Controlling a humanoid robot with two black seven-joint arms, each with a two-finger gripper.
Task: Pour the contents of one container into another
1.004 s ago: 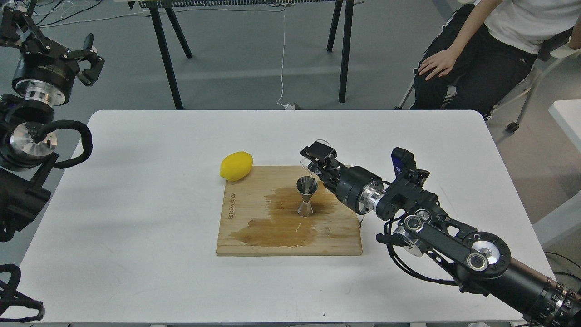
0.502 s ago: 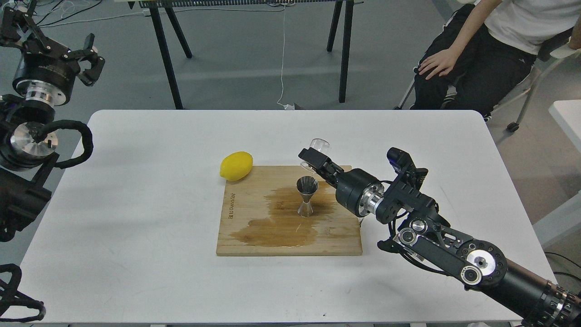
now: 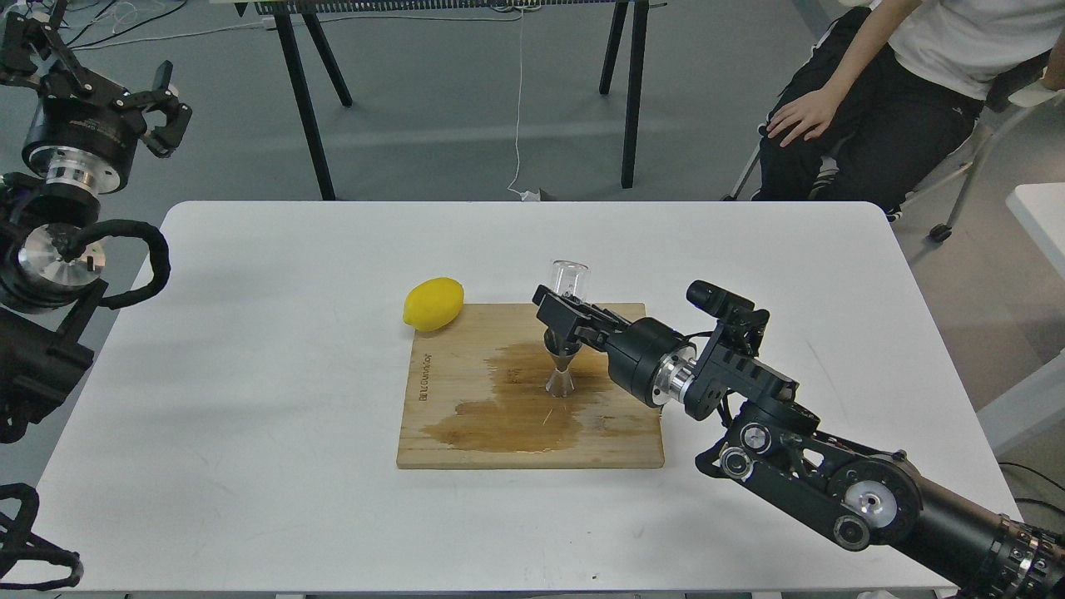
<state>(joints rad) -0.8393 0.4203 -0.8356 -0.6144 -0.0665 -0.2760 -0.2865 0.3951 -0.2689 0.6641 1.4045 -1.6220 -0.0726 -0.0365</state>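
Tipped glass cup [image 3: 569, 278], bottom raised

- single head view, mounted high, facing forward and angled down
- mid-range: whole white tabletop [image 3: 250, 349] fits in frame, floor beyond it
- arms enter from left and lower right edges
- no second view
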